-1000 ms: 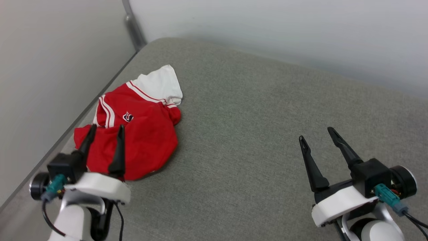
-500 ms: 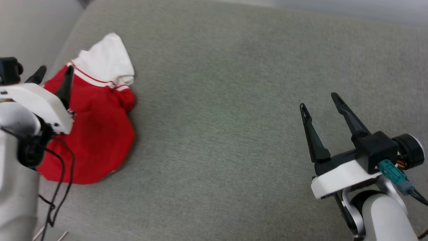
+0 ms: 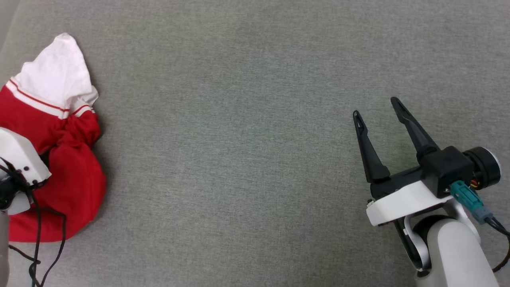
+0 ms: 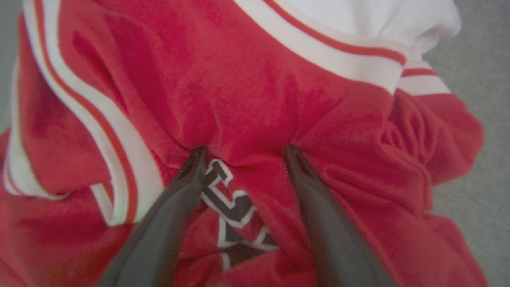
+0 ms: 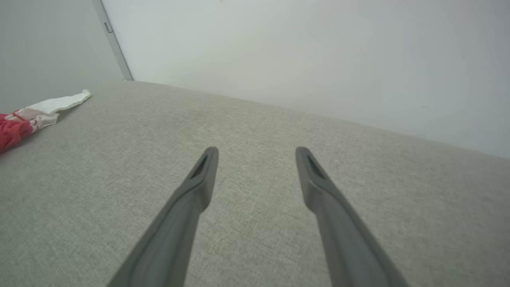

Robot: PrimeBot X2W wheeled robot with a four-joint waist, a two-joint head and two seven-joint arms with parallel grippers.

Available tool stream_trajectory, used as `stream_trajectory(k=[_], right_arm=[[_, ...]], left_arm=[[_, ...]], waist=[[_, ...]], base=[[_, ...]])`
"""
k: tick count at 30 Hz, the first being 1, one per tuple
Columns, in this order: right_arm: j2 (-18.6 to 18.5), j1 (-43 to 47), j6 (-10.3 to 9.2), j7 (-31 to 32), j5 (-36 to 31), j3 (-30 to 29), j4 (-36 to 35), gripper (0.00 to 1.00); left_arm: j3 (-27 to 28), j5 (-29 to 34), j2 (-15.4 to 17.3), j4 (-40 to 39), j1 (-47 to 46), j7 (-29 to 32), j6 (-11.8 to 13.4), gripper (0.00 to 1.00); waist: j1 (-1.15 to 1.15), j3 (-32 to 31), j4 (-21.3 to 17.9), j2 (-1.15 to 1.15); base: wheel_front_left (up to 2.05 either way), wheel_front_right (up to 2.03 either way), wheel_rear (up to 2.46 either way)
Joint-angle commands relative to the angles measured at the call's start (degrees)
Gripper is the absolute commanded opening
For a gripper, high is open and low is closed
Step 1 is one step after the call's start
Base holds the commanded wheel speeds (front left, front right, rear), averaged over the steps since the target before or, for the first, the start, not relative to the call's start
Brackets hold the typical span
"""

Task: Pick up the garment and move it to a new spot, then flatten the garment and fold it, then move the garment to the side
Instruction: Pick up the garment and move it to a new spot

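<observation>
My left gripper's (image 4: pixel 244 148) fingers are spread wide, tips dug into the crumpled red jersey shirt with white sleeves (image 3: pixel 75 179). Well to the shirt's right, my right gripper (image 3: pixel 375 107) is wide open too and empty. My head camera has tilted down since a second ago. Open grey woven-fabric surface (image 3: pixel 239 159) stretches right of the shirt to a pale wall (image 5: pixel 318 59).

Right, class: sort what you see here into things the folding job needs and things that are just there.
Job:
shirt
left gripper, open, pushed into the shirt
right gripper, open, empty

Just there:
grey cushion
wall
metal post
</observation>
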Motion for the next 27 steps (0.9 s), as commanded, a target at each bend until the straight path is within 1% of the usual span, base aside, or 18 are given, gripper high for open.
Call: stream_trajectory(k=[1, 3, 4, 5, 6, 7, 9, 12, 16, 18, 20, 23, 27], right_arm=[[0.0, -0.8, -0.04, -0.2, 0.3, 0.1, 0.2, 1.0], [0.0, -0.9, -0.04, -0.4, 0.5, 0.3, 0.5, 1.0], [0.0, -1.0, -0.03, -0.5, 0.7, 0.3, 0.6, 1.0], [0.0, -0.9, -0.03, -0.6, 0.8, 0.3, 0.8, 1.0], [0.0, -0.8, -0.04, -0.6, 0.8, 0.2, 0.9, 1.0], [0.0, -0.6, -0.04, -0.6, 0.9, 0.1, 1.0, 1.0], [0.0, 0.0, -0.04, -0.5, 0.9, -0.2, 1.1, 1.0], [0.0, 0.6, -0.03, -0.4, 1.0, -0.2, 1.2, 1.0], [0.0, 1.1, -0.04, -0.7, 1.4, -0.5, 1.5, 1.0], [0.0, 1.5, -0.04, -1.0, 1.8, -0.6, 1.7, 1.0], [0.0, 2.1, -0.04, -1.4, 2.3, -1.0, 2.1, 1.0], [0.0, 3.2, -0.04, -2.1, 3.2, -1.3, 2.8, 1.0], [0.0, 5.2, -0.04, -2.6, 4.5, -2.2, 3.4, 1.0]], left_arm=[[-0.8, 0.0, -1.2, 2.4, 1.7, 1.7, 0.1, 1.0], [-0.7, -0.7, -1.9, 5.1, 3.0, 2.8, 0.3, 1.0], [-0.9, -0.8, -2.4, 6.1, 3.5, 3.3, 0.2, 0.91], [-1.0, -1.0, -2.9, 6.9, 3.7, 2.9, 0.2, 0.49], [-1.2, -1.2, -3.3, 7.4, 3.9, 2.6, 0.2, 0.2], [-1.3, -1.3, -3.6, 7.6, 3.9, 2.0, 0.2, 0.0], [-1.8, -0.8, -3.7, 7.6, 3.4, 0.3, 0.2, 0.0], [-2.1, 0.7, -2.5, 6.8, 1.0, -4.7, 0.2, 0.0], [-2.3, 4.0, -0.2, 4.8, -2.5, -14.7, 2.0, 0.0], [-2.7, 5.8, 0.1, 4.1, -3.5, -20.1, 3.1, 0.0], [-3.3, 7.5, 0.1, 3.5, -4.3, -24.9, 3.8, 0.0], [-4.2, 9.8, 0.5, 2.5, -6.2, -31.8, 4.2, 0.0], [-5.6, 12.2, 0.3, 0.9, -7.8, -39.1, 4.1, 0.0]], waist=[[-0.01, 0.1, -0.4, 0.0], [-0.01, 0.0, -0.7, 0.0], [-0.01, 0.0, -0.8, 0.0], [-0.01, -0.2, -0.9, 0.0], [-0.01, -0.4, -0.9, 0.0], [-0.01, -0.6, -0.8, 0.0], [-0.01, -1.4, -0.5, 0.0], [-0.01, -2.8, 0.0, 0.0], [-0.01, -5.3, 0.8, 0.0], [-0.01, -6.8, 1.1, 0.0], [-0.01, -8.6, 1.2, 0.0], [-0.01, -11.8, 1.1, 0.0], [-0.01, -16.0, 0.4, 0.0]], base=[[0.0, 0.0, 0.0], [0.0, 0.0, 0.0], [0.0, 0.0, 0.0], [0.0, 0.0, 0.0], [0.0, 0.0, 0.0], [0.0, 0.0, 0.0], [0.0, 0.0, 0.0], [0.0, 0.0, 0.0], [0.0, 0.0, 0.0], [0.0, 0.0, 0.0], [0.0, 0.0, 0.0], [0.0, 0.0, 0.0], [0.0, 0.0, 0.0]])
